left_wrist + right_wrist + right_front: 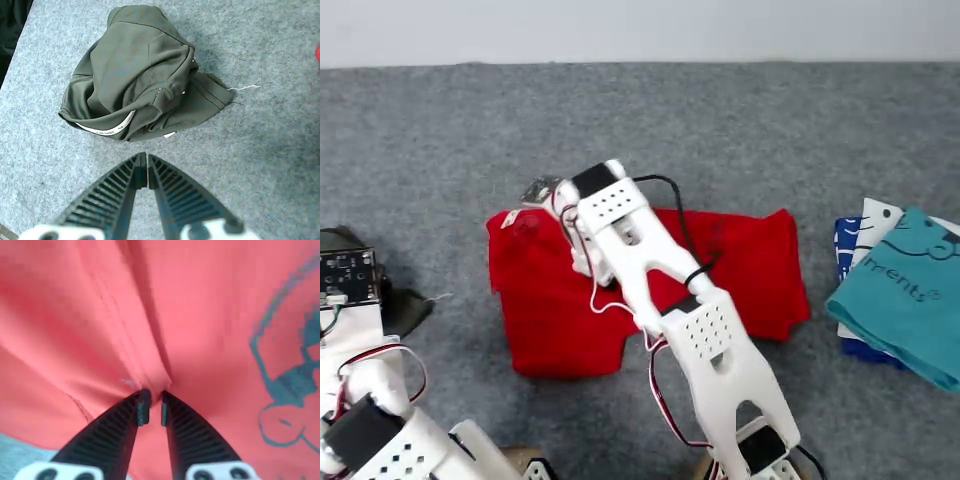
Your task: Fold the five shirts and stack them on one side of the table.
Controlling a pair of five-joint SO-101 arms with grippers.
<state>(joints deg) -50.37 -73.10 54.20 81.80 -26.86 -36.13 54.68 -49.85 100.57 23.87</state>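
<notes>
Right gripper (152,402): jaws nearly together, pinching a raised ridge of the red shirt (210,315), which spreads out under and beyond them. Step in hand, as I read it: folding the red one. Next move calls for carrying the pinched fold across without dragging the whole cloth.

Left gripper (147,167): jaws pressed together, empty, over the table (270,150). A crumpled dark shirt (135,75) lies just ahead, unfolded.

Farthest off, a teal shirt (905,290) tops the stack (852,250) (the only holding place).
</notes>
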